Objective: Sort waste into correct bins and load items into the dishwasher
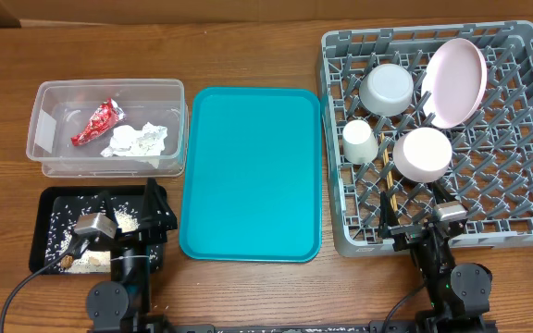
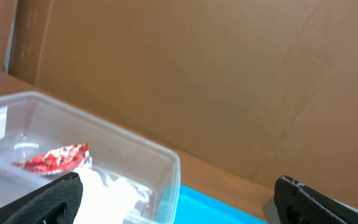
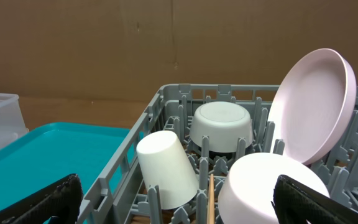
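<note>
1. The left pincer (image 2: 178, 182) stood wide open and empty above the black tray (image 1: 37, 240), which held rice (image 1: 63, 229) and brown scraps (image 1: 80, 264). A low sweep of that arm could have clipped the tray's shallow wall and scattered grains onto the desk (image 1: 248, 46).
2. The red wrapper (image 1: 97, 122) and crumpled silvery wrapping (image 1: 137, 141) lay in the clear tub (image 1: 109, 85). Both looked light, so a knock to the tub might have tipped them out.
3. The right pincer (image 3: 178, 180) was also spread open, holding nothing, at the near edge of the dish rack (image 1: 526, 185). The plate (image 1: 456, 81) leaned on edge among the pegs, and a bump could have toppled it onto the grey-blue bowl (image 1: 387, 88).
4. The chopsticks (image 3: 211, 198) lay between the pink bowl (image 1: 421, 153) and the cup (image 1: 359, 141). Being thin, they might have slipped through the lattice floor.
5. No brand, label or writing could be read. Any print on the wrapper was too small to make out.
</note>
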Controlling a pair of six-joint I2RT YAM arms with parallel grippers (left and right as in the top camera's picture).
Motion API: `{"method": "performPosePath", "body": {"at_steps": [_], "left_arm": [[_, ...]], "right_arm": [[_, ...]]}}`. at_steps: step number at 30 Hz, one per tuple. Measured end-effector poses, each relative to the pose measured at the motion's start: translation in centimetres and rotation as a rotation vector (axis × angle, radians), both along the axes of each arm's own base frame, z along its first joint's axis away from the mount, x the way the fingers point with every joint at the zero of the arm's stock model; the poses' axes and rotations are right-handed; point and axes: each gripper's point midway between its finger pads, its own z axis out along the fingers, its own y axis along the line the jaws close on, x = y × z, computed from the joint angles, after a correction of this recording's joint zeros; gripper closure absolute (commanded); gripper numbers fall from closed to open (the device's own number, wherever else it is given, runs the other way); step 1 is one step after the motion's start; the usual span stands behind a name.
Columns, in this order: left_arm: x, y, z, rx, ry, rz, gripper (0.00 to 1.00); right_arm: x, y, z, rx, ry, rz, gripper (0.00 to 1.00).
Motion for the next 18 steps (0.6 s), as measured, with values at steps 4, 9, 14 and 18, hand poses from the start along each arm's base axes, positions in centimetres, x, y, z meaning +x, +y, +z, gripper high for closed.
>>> {"method": "performPosePath", "body": {"at_steps": [4, 9, 14, 18], "left_arm": [[0.3, 0.0, -2.0, -0.001, 0.027, 0.000, 0.00], [0.4, 0.0, -3.7, -0.003, 0.063, 0.000, 0.00], [0.4, 0.0, -7.1, 0.032, 0.193, 0.001, 0.00], [0.4, -0.1, -7.6, 0.137, 0.217, -0.005, 0.00]], "right_arm": [[0.0, 0.0, 0.0, 0.000, 0.000, 0.000, 0.00], [0.0, 0.0, 0.0, 0.000, -0.001, 0.000, 0.00], [0.0, 0.0, 0.0, 0.000, 0.000, 0.000, 0.00], [0.0, 0.0, 0.0, 0.000, 0.000, 0.000, 0.00]]}}
